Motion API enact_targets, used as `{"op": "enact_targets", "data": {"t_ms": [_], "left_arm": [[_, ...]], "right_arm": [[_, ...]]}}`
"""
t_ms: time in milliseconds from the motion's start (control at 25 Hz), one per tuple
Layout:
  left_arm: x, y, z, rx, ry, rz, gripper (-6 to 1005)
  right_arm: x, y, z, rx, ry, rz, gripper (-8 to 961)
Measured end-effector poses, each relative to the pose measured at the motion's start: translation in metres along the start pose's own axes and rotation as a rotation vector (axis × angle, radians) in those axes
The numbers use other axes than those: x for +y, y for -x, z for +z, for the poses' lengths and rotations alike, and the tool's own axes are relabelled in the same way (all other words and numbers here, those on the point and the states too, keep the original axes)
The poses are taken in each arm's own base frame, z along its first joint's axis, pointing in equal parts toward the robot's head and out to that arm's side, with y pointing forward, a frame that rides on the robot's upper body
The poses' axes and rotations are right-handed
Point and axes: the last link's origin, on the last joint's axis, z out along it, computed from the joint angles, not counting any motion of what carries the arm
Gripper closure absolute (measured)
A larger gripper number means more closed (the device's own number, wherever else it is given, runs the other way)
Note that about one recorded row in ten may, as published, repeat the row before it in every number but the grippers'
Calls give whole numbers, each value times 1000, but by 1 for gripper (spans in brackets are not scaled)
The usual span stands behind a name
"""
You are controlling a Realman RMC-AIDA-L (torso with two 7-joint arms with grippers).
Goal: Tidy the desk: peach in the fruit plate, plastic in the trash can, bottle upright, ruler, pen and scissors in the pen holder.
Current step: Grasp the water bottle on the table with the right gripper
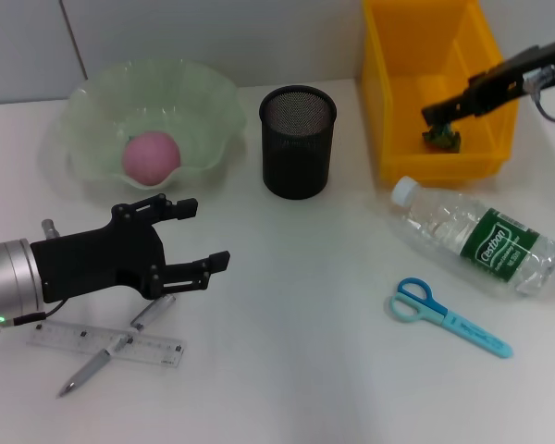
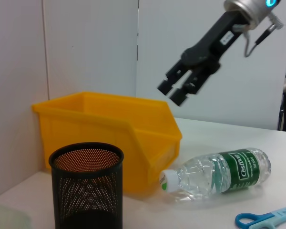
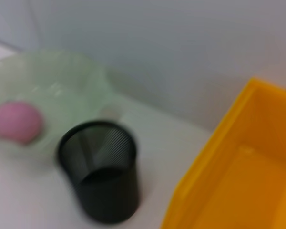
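1. Right tool [image 1: 432,115] hangs over the yellow bin [image 1: 388,111], fingers parted; a green scrap [image 1: 441,139] lies inside.
2. Left tool [image 1: 196,236] hovers spread above the pen [image 1: 97,363] and ruler [image 1: 106,344], which lie crossed.
3. Peach [image 1: 151,156] sits in the green bowl [image 1: 92,111].
4. Bottle [image 1: 476,238] lies flat beside the scissors [image 1: 449,316]; the mesh cup [image 1: 298,141] stands between bowl and bin.

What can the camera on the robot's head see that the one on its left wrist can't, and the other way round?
Of the two, only the head view shows the pink peach lying in the pale green wavy-rimmed fruit plate, the silver-grey pen crossed over the clear flat ruler, and the open left gripper above them. The left wrist view shows the right gripper side-on, open in the air, but the head view shows that gripper too. Both show the black mesh pen holder, yellow rectangular trash can, lying clear bottle and light blue scissors.
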Motion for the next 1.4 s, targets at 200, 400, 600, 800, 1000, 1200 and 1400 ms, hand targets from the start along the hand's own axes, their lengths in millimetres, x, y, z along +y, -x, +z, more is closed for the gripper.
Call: {"op": "enact_targets", "data": {"t_ms": [200,400,600,800,1000,1200,1400], "left_arm": [[0,1,-1,-2,-2,0,156],[0,1,0,-2,-2,0,157],[1,2,-1,-3,-3,-3,157],[2,3,-1,-1,-5,-6,158],[3,5,0,0,-2,-13,158],[4,5,1,2,0,-14,159],[4,5,0,4,4,-16,159]], "right_arm": [[7,-8,4,73,44,-4,110],[11,-13,14,127,19,-19,111],[19,-19,27,185,48,-31,112],[22,-24,42,218,59,-31,113],[21,-26,46,227,57,-25,114],[20,-23,38,214,43,-27,117],[15,-32,8,264,36,-11,119]]}}
